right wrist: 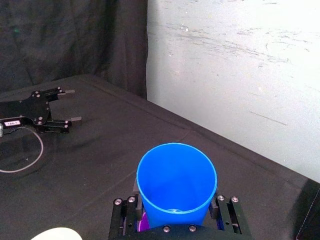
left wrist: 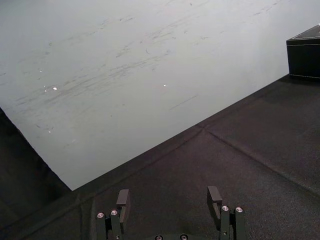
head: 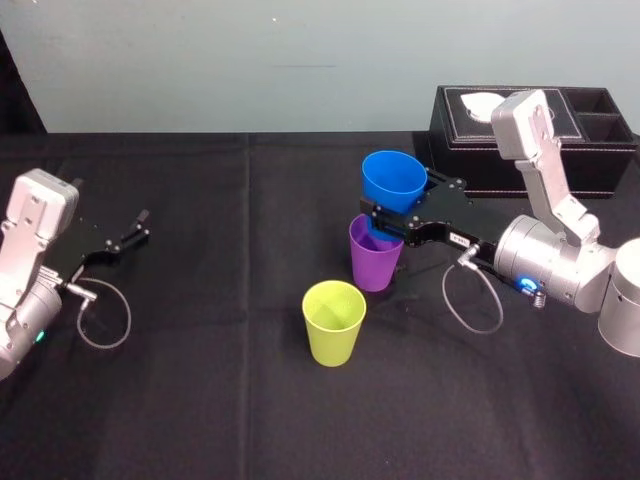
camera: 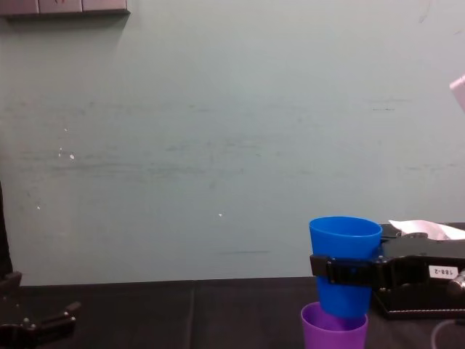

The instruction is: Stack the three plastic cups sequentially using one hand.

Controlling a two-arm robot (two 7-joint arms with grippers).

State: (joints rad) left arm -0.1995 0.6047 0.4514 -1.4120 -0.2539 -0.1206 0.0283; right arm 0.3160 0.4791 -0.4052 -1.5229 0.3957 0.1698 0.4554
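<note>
Black cloth-covered bench (head: pixel 250 420), stacking under way. Likely fault: if the tapered blue plastic cup (head: pixel 393 178) comes down off-centre or tilted, its base may catch the rim of the tapered purple plastic cup (head: pixel 373 265) directly beneath the gripper and tip it, since nothing steadies it. The right arm reaches in from the robot's right, its black right gripper (head: pixel 385 220) closed around the upright blue cup's lower wall, the cup's base at the purple mouth. The yellow-green plastic cup (head: pixel 333 322) stands apart, nearer the robot than that gripper. The left gripper (head: pixel 140 226) is parked well apart, jaws spread and empty.
</note>
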